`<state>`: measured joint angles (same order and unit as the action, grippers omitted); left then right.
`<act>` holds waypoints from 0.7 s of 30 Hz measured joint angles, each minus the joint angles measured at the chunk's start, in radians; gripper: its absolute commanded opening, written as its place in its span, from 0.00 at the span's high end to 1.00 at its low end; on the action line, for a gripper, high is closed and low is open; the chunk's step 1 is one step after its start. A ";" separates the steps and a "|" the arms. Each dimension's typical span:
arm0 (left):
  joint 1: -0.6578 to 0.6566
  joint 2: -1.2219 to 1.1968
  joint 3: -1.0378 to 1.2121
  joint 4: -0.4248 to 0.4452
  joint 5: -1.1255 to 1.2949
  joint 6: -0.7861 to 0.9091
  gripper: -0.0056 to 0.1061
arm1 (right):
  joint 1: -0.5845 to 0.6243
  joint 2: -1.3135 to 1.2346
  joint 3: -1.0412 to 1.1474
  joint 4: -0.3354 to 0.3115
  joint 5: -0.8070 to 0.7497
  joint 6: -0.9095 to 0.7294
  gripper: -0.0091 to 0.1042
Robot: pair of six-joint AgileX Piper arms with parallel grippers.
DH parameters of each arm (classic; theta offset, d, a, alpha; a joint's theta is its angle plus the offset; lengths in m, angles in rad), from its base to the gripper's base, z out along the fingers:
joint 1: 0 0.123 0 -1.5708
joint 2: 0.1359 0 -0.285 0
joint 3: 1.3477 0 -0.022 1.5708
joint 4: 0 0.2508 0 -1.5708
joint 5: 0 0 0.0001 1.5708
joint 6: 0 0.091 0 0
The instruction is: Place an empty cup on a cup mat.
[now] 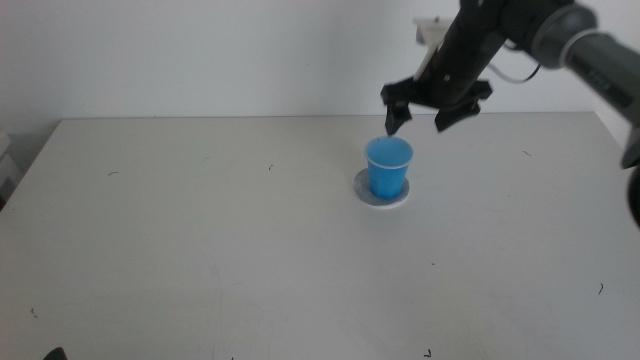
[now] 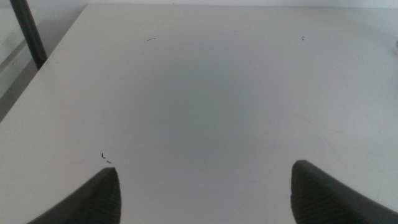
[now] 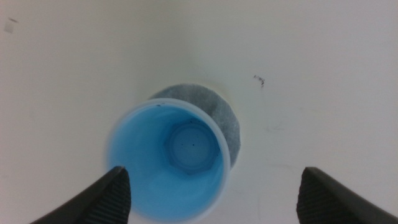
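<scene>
Above the cup (image 1: 389, 166), my right gripper (image 1: 421, 121) hangs with its fingers spread wide and touching nothing. The cup stands upright and empty on the cup mat (image 1: 365, 186), toward the far middle of the bench (image 1: 200, 230). I judge the placing done, so the step in hand is a clean retreat: I would lift straight up, fingers kept apart, so neither tip clips the rim and tips it. My left gripper (image 2: 202, 193) waits low at the near edge, fingers also parted over bare bench. From above, the cup covers most of the mat, so I cannot tell how well centred it sits; its base contact is hidden.
</scene>
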<state>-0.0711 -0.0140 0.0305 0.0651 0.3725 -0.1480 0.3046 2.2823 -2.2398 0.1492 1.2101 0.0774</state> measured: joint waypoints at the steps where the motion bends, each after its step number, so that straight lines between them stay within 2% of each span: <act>1: 0.000 0.000 0.000 0.000 0.000 0.000 0.01 | -0.001 -0.030 0.000 -0.007 0.005 -0.001 0.25; 11: 0.000 0.000 0.000 0.000 0.000 0.000 0.01 | -0.074 -0.342 0.047 -0.098 0.037 -0.001 0.25; 17: 0.000 0.000 0.000 0.000 0.000 0.000 0.01 | -0.130 -0.631 0.363 -0.092 -0.014 -0.001 0.25; 21: 0.000 0.000 0.000 0.000 0.000 0.000 0.01 | -0.154 -0.867 0.625 -0.139 -0.138 -0.001 0.25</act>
<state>-0.0711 -0.0140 0.0305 0.0651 0.3725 -0.1480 0.1504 1.4152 -1.6152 0.0100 1.0725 0.0764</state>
